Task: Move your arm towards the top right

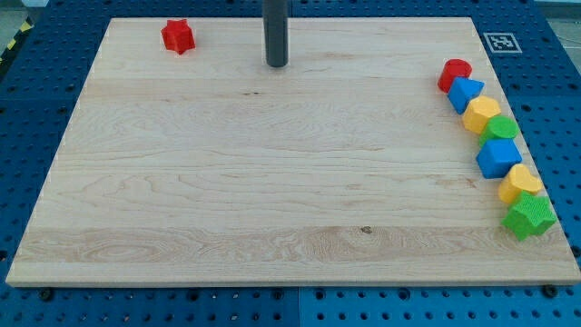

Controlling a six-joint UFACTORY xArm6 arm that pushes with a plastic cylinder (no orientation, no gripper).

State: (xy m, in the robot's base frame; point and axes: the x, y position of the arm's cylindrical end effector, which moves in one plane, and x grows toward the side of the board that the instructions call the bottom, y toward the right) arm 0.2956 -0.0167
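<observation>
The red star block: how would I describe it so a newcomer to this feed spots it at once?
Start at the wooden board and go to its corner at the view's top left. The red star block sits there alone, left of my tip and not touching it. The other red block heads a packed row of blocks along the view's right edge, while this one has no neighbours and pointed arms.

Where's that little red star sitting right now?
The red star sits alone near the board's top-left corner in the camera view, well left of my tip and far from the blocks lining the right edge.
</observation>
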